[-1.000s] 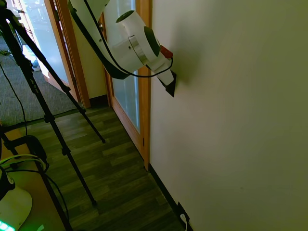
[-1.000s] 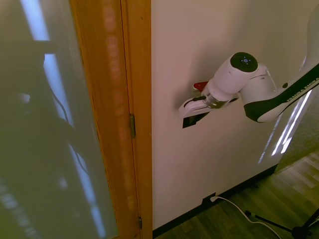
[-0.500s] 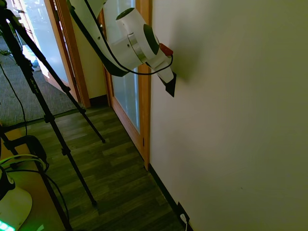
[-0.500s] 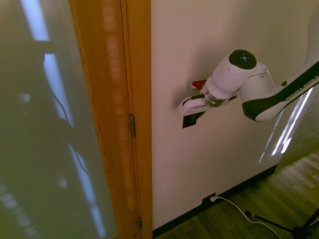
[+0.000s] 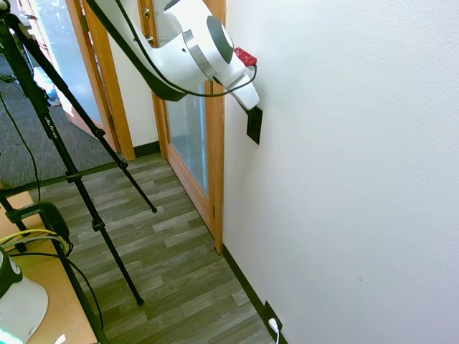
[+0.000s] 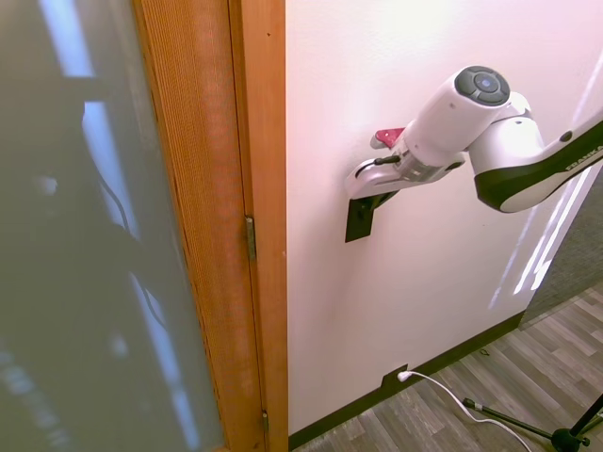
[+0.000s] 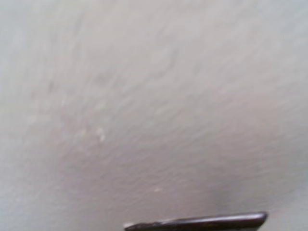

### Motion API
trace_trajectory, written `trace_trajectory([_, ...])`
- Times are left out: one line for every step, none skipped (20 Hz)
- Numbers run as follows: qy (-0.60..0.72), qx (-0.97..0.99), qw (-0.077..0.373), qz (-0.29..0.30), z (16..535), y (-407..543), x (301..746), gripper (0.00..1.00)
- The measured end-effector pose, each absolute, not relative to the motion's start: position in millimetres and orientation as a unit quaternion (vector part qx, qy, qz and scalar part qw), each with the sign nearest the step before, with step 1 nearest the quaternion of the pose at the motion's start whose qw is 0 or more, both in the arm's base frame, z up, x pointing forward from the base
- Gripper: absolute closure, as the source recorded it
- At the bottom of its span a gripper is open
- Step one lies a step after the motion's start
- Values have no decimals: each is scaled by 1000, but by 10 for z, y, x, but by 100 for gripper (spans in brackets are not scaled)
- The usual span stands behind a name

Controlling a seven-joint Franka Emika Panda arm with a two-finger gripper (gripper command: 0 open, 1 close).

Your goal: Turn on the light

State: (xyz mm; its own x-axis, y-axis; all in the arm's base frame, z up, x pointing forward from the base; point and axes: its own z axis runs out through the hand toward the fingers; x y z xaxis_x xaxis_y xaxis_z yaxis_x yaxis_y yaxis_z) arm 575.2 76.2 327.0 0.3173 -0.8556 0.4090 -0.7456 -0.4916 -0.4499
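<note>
The light's switch is a small black wall plate [image 5: 254, 126] [image 6: 358, 219] on the white wall, just beside the wooden door frame. No lamp is in view, but the room looks brightly lit. My gripper [image 5: 249, 107] [image 6: 366, 192] presses its tip against the wall at the plate's top edge, with the white hand slanting down onto it from above. The wrist view is filled by blurred wall from very close, with a thin black edge [image 7: 197, 223] at the bottom.
A wooden door frame [image 5: 215, 143] [image 6: 254, 226] with frosted glass stands right beside the switch. Low on the wall at the baseboard is a black outlet plate with a white plug [image 5: 272, 322] [image 6: 396, 379]. Plank floor [image 5: 165, 244] lies below.
The gripper and wrist have slid upward along the wall, uncovering more of the black plate. Both exterior views are much brighter now than in the dim earlier frames.
</note>
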Motion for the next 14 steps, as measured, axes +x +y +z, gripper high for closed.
trace_trajectory([497, -805, 89, -312, 3340, 734, 5710, 100])
trace_trajectory([498, -803, 88, -315, 3392, 719, 5668, 100])
trace_trajectory([499, -802, 88, -317, 3432, 713, 5625, 100])
trace_trajectory([500, -801, 88, -318, 3466, 709, 5589, 100])
trace_trajectory([501, -799, 89, -319, 3499, 704, 5553, 100])
trace_trajectory([502, -798, 91, -321, 3546, 700, 5520, 100])
trace_trajectory([503, -796, 92, -324, 3592, 697, 5486, 100])
trace_trajectory([504, -794, 94, -326, 3641, 693, 5455, 100])
trace_trajectory([506, -792, 94, -329, 3698, 684, 5418, 100])
trace_trajectory([507, -790, 94, -332, 3746, 677, 5384, 100])
trace_trajectory([508, -788, 95, -335, 3792, 674, 5348, 100])
trace_trajectory([509, -786, 96, -338, 3834, 669, 5307, 100])
trace_trajectory([510, -784, 97, -339, 3863, 665, 5283, 100])
trace_trajectory([511, -783, 98, -341, 3893, 661, 5263, 100])
